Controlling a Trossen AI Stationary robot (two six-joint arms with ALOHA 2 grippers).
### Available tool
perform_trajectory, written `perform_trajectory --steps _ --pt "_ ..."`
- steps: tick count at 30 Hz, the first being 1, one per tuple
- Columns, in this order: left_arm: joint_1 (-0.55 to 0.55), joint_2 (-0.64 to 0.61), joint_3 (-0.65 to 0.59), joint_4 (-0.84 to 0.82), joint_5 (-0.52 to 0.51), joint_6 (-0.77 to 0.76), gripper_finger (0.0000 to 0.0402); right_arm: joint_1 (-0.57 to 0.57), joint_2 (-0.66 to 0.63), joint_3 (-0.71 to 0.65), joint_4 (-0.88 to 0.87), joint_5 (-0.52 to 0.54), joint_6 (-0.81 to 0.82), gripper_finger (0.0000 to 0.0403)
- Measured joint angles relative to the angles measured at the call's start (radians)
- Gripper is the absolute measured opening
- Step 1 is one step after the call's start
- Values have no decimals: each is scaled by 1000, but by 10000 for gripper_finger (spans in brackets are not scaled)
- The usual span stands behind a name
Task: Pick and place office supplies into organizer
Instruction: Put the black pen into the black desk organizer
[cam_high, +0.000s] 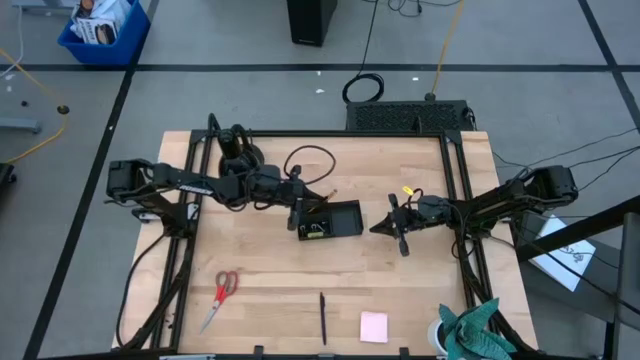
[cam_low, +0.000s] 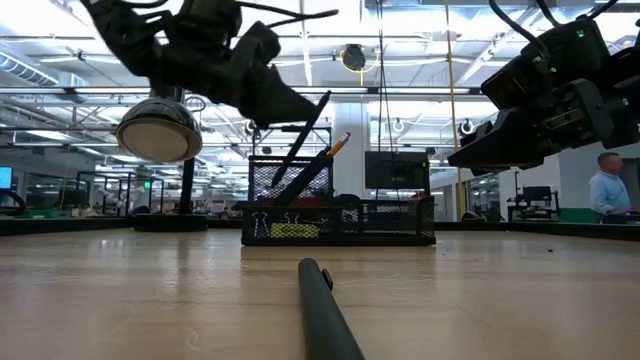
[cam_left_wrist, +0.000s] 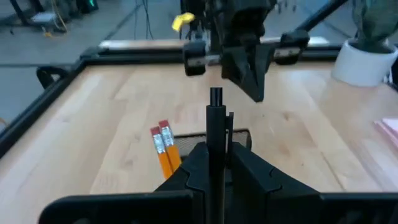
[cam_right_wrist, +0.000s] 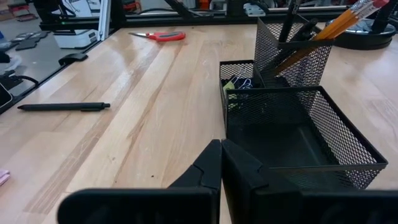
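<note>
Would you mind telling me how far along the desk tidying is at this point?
Partly done. Two orange pencils already stand in the mesh organizer, with clips in a low compartment. The left gripper, over the organizer, is shut on a black pen. Still on the table: the red-handled scissors, another black pen and the pink notepad. The right gripper waits shut beside the organizer.

No text, label or number can be read anywhere.
</note>
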Motion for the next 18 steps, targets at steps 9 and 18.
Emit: perform_trajectory --steps 9,18 --pt "11 14 -61 41 -37 -45 46 0 0 0 18 1 -10 4" --pt "10 104 -61 44 -43 -59 46 0 0 0 60 2 -13 4"
